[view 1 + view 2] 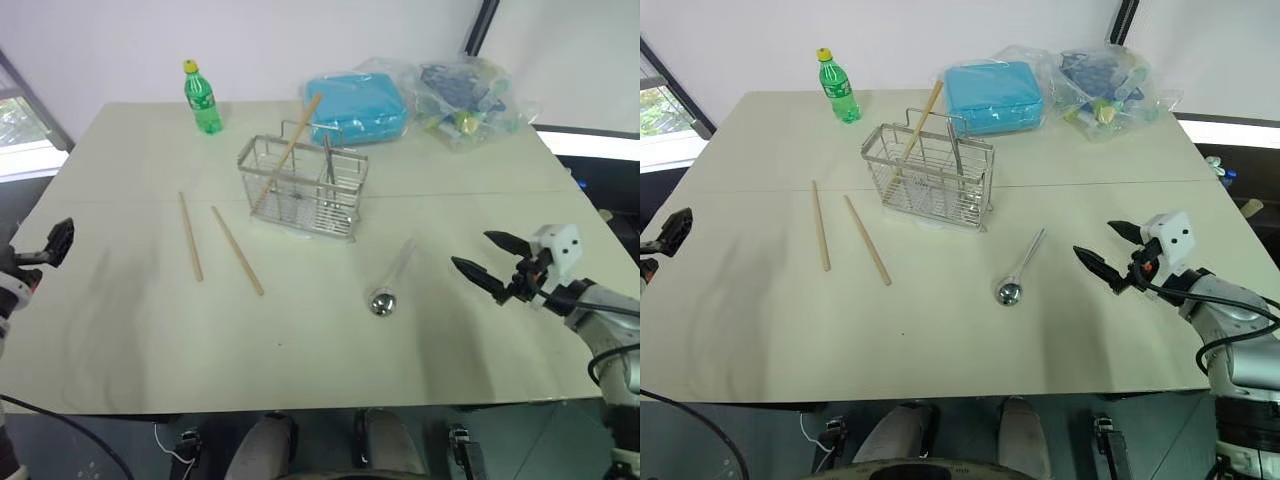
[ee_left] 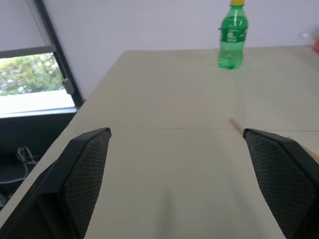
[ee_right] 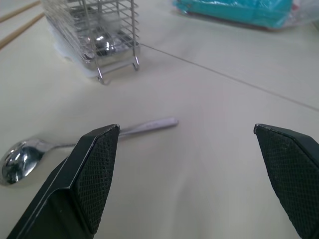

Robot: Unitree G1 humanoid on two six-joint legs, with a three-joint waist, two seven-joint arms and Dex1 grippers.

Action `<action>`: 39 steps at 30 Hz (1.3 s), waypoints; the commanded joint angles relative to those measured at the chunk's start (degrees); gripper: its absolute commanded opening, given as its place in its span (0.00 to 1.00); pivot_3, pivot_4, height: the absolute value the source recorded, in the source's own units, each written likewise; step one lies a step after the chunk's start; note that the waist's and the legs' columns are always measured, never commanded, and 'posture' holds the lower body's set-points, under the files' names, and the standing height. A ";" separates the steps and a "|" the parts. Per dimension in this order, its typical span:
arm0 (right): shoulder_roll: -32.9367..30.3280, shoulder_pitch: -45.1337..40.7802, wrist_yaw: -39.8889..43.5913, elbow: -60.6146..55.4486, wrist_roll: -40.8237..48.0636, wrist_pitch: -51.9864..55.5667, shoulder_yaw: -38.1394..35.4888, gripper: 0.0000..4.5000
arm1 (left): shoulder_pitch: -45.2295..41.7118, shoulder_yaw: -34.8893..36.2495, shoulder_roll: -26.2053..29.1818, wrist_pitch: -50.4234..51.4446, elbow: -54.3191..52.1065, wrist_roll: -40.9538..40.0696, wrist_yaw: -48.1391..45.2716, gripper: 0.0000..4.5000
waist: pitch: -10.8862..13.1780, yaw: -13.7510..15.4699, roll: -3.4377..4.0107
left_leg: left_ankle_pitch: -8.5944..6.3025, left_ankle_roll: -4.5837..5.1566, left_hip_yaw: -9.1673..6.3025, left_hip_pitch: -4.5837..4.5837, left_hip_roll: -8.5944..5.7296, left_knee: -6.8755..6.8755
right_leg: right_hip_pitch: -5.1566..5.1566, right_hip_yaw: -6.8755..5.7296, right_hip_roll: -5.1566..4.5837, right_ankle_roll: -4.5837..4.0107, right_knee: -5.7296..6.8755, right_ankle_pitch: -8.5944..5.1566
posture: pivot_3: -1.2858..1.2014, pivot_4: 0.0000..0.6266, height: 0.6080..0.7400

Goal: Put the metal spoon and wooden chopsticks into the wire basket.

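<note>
Wire basket (image 1: 928, 176) far centre, one chopstick leaning inside. Two wooden chopsticks (image 1: 845, 238) flat at left. Metal spoon (image 1: 1019, 268) lying near-to-far, just left of right gripper (image 1: 1108, 252), fingers spread. Left gripper (image 1: 58, 243) spread too, farther off.

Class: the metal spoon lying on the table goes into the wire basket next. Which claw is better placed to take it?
Right. The open right claw hovers beside the metal spoon; the left claw is at the table's left edge.

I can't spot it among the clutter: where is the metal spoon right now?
In the head views the metal spoon lies flat on the table, in front of the wire basket, toward the right gripper.
</note>
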 commanded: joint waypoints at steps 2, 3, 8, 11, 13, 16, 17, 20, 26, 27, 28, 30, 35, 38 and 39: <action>-4.04 -9.58 7.13 5.49 -3.57 -4.55 5.23 0.99 | -2.50 -4.78 3.55 5.49 -9.38 -8.01 -5.41 1.00 | 0.03 -0.06 0.05 | 0.00 0.00 0.01 -0.02 -0.01 0.07 | 0.02 0.00 0.00 -0.01 0.01 0.03 | 0.52 0.24 0.88; -4.75 -12.88 9.31 8.05 -4.78 -5.94 7.09 0.99 | -3.14 -6.47 3.85 6.70 -10.99 -9.62 -6.36 1.00 | 0.06 -0.09 0.09 | 0.00 0.00 0.03 -0.01 -0.01 0.13 | 0.04 0.00 0.00 0.00 0.01 0.06 | 0.52 0.24 0.88; -6.11 -30.24 21.59 23.73 -13.53 -18.34 18.06 0.99 | -5.79 -16.13 6.18 10.42 -18.18 -14.44 -11.49 1.00 | 0.08 -0.65 0.13 | 0.01 0.00 0.15 0.01 0.01 0.19 | 0.06 0.01 0.08 0.06 0.02 0.14 | 0.52 0.24 0.88; -5.89 -38.69 28.20 33.75 -19.54 -28.86 24.18 0.99 | -6.50 -19.81 7.82 11.63 -20.96 -17.15 -14.91 1.00 | 0.10 -1.50 0.15 | 0.12 -0.20 0.19 -0.05 0.03 0.16 | 0.00 0.01 0.12 0.07 0.03 0.16 | 0.52 0.24 0.88; -5.36 -44.81 32.44 41.83 -24.03 -36.76 28.49 0.99 | -6.65 -21.46 8.78 12.28 -21.61 -18.55 -16.97 1.00 | 0.10 -1.67 0.15 | 0.22 -0.38 0.21 -0.05 0.03 0.09 | 0.00 0.01 0.11 0.08 0.00 0.17 | 0.52 0.24 0.88; -3.97 -52.91 37.71 51.80 -30.75 -47.89 34.92 0.99 | -6.29 -22.62 9.64 13.21 -21.93 -19.97 -18.67 1.00 | 0.13 -1.98 0.20 | 0.24 -0.40 0.28 -0.01 0.03 0.00 | -0.05 0.04 0.10 0.09 0.00 0.17 | 0.52 0.24 0.88; -3.39 -54.78 38.99 54.18 -32.13 -50.83 36.33 0.99 | -6.30 -22.72 9.73 13.43 -21.91 -20.22 -18.78 1.00 | 0.13 -1.96 0.20 | 0.24 -0.41 0.30 0.01 0.03 -0.01 | -0.06 0.05 0.11 0.09 0.01 0.17 | 0.52 0.24 0.88; -0.59 -59.87 42.27 59.86 -35.07 -56.70 39.50 0.99 | -6.39 -22.94 9.93 14.33 -22.09 -21.49 -18.85 1.00 | 0.13 -1.93 0.19 | 0.29 -0.49 0.25 0.02 0.08 -0.05 | -0.06 0.05 0.20 0.07 0.03 0.17 | 0.52 0.24 0.88; 4.56 -64.41 43.85 66.61 -37.89 -65.26 44.62 0.99 | -5.06 -23.57 10.58 15.33 -23.56 -22.54 -18.75 1.00 | 0.13 -1.77 0.19 | 0.34 -0.59 0.16 0.03 0.11 -0.05 | -0.10 0.07 0.25 -0.02 0.10 0.23 | 0.52 0.24 0.88; 5.01 -64.47 43.85 67.37 -38.09 -66.71 45.96 0.99 | -4.94 -23.57 10.69 15.46 -23.93 -22.85 -18.65 1.00 | 0.13 -1.69 0.19 | 0.35 -0.59 0.14 0.04 0.11 -0.05 | -0.10 0.07 0.25 -0.02 0.12 0.24 | 0.52 0.24 0.88; 5.29 -64.49 43.85 68.02 -38.20 -67.92 47.14 0.99 | -4.93 -23.57 10.76 15.63 -24.29 -23.20 -18.45 1.00 | 0.13 -1.60 0.19 | 0.35 -0.59 0.14 0.02 0.10 -0.05 | -0.10 0.07 0.25 -0.03 0.12 0.24 | 0.52 0.24 0.88; 5.73 -64.55 43.85 69.09 -38.12 -70.09 49.13 0.99 | -5.09 -23.50 10.84 15.97 -24.82 -23.79 -17.95 1.00 | 0.13 -1.58 0.20 | 0.35 -0.59 0.12 0.02 0.09 -0.04 | -0.10 0.07 0.25 -0.03 0.11 0.24 | 0.52 0.24 0.88; 7.68 -65.01 43.85 71.38 -38.21 -73.66 52.35 0.99 | -4.93 -23.16 10.48 15.97 -25.81 -24.35 -16.17 1.00 | 0.13 -1.90 0.20 | 0.37 -0.63 0.10 0.07 0.11 -0.06 | -0.15 0.14 0.26 -0.04 0.19 0.25 | 0.52 0.24 0.88; 9.39 -65.71 43.85 72.19 -38.01 -74.43 53.06 0.99 | -4.71 -22.71 10.11 15.98 -26.40 -25.29 -14.67 1.00 | 0.13 -2.06 0.20 | 0.38 -0.64 0.13 0.10 0.12 -0.07 | -0.21 0.21 0.28 -0.05 0.28 0.25 | 0.52 0.24 0.88; 9.89 -65.88 43.85 72.37 -37.92 -74.58 53.17 0.99 | -4.59 -22.61 10.10 15.94 -26.62 -25.49 -14.30 1.00 | 0.13 -2.09 0.20 | 0.38 -0.65 0.13 0.10 0.12 -0.07 | -0.23 0.22 0.28 -0.05 0.31 0.25 | 0.52 0.24 0.88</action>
